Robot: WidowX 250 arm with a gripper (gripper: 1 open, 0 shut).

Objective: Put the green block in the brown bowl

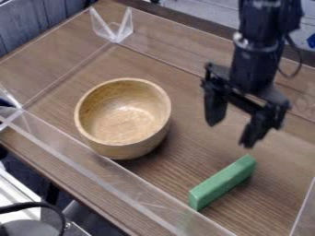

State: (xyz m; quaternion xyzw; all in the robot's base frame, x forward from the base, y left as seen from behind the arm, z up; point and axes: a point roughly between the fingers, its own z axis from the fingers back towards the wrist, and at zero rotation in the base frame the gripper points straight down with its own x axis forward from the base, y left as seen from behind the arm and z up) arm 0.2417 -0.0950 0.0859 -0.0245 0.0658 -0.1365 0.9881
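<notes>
The green block (223, 182) lies flat on the wooden table near the front right, angled diagonally. The brown bowl (123, 116), round and light tan, stands empty at centre left. My gripper (238, 118) hangs in the air just above and behind the block, to the right of the bowl. Its two dark fingers (215, 106) point down and stand wide apart, open, with nothing between them. The block touches neither the gripper nor the bowl.
Clear acrylic walls (74, 157) fence the wooden table (147, 64) on the front, left and back sides. A clear bracket (117, 28) stands at the far corner. Dark equipment shows below the front left edge.
</notes>
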